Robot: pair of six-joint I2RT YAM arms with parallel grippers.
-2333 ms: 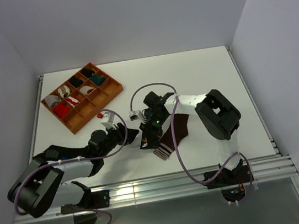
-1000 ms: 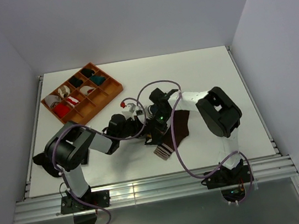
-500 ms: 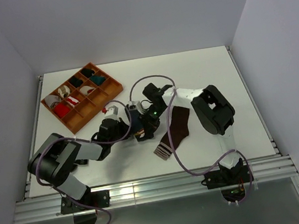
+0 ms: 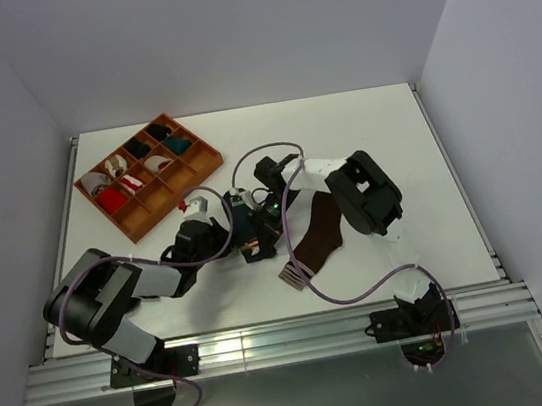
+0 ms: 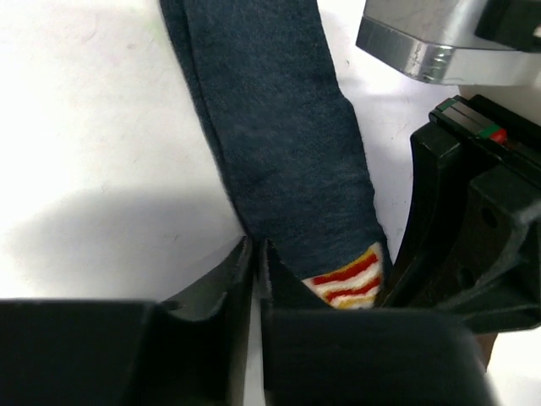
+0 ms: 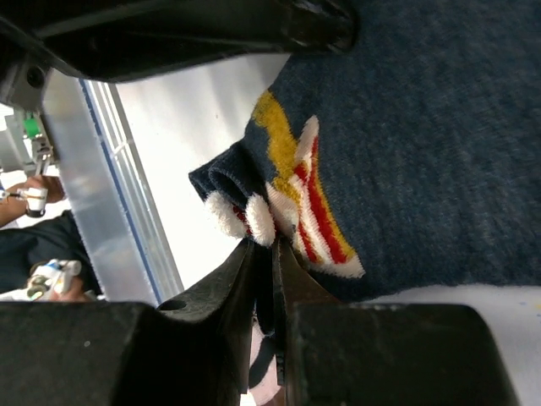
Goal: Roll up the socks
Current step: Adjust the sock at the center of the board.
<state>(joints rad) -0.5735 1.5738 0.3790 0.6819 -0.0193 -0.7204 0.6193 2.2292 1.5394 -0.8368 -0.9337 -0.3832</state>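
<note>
The dark navy sock point(image 5: 279, 127) lies flat on the white table, its red, white and tan cuff point(image 5: 351, 279) toward me. My left gripper point(image 5: 254, 249) is shut on the sock's edge beside the cuff. My right gripper point(image 6: 272, 249) is shut on the bunched cuff point(image 6: 296, 186) of the same sock. In the top view both grippers meet at mid-table, left gripper point(image 4: 233, 231) and right gripper point(image 4: 262, 226), and the navy sock shows between them. The brown sock point(image 4: 319, 228) lies flat just to their right, its pale-striped cuff point(image 4: 291, 276) nearest the front edge.
An orange divided tray point(image 4: 177, 198) with small red, white, teal and black bundles stands at the back left. The right gripper's black body point(image 5: 473, 228) sits close beside the navy sock in the left wrist view. Cables loop over both arms.
Both grippers have stayed at the navy sock, which is still beside the brown sock. The left arm still reaches in from the front left to meet the right gripper.
</note>
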